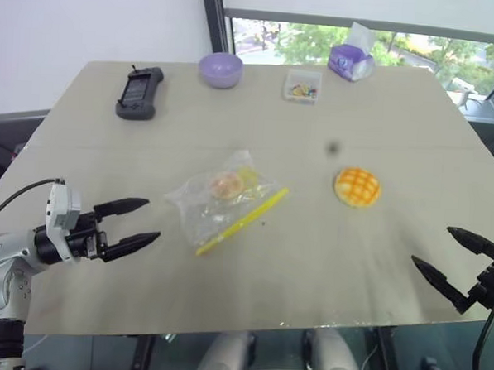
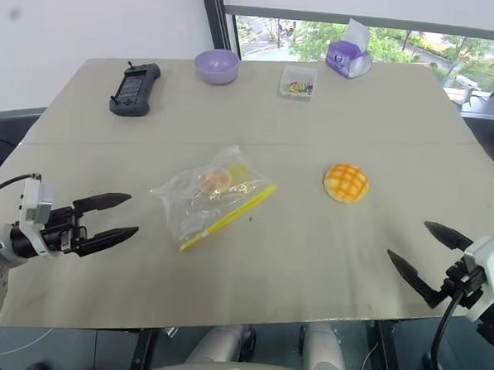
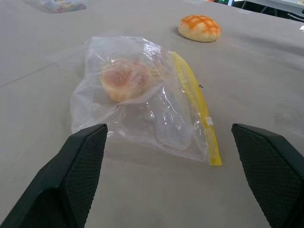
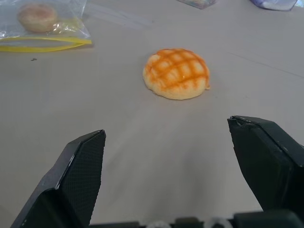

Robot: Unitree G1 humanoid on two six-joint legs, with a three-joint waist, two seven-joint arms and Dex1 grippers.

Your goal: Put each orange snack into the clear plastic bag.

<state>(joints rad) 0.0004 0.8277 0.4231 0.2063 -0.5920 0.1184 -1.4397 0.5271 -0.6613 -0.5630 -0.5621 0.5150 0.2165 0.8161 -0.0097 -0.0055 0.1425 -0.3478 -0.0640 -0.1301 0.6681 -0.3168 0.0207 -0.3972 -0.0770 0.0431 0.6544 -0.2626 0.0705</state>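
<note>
The clear plastic bag (image 1: 227, 202) lies flat near the middle of the table (image 1: 251, 268), its yellow strip (image 1: 243, 221) along the edge that faces the robot's right, and the smaller, paler snack (image 3: 126, 79) sits inside it, with what may be a yellowish scrap beside it, though the crinkled film makes that hard to tell. The grid-topped orange bun (image 1: 357, 187) rests bare on the table to the right of the bag, well apart from it. At the far edge stand a lavender bowl (image 1: 220, 69), whose contents cannot be made out, and a small clear box (image 1: 302, 85) holding coloured bits; a purple tissue pack (image 1: 351, 59) is beside the box and a black handheld controller (image 1: 139, 92) lies far left. The left gripper (image 1: 141, 223) hovers at the near left, its fingers spread wide and holding nothing, pointed toward the bag. The right gripper (image 1: 446, 255) hangs at the near right edge, fingers likewise wide apart and empty, aimed toward the bun. The table is pale beige, and behind it a window shows green trees and a white wall.
</note>
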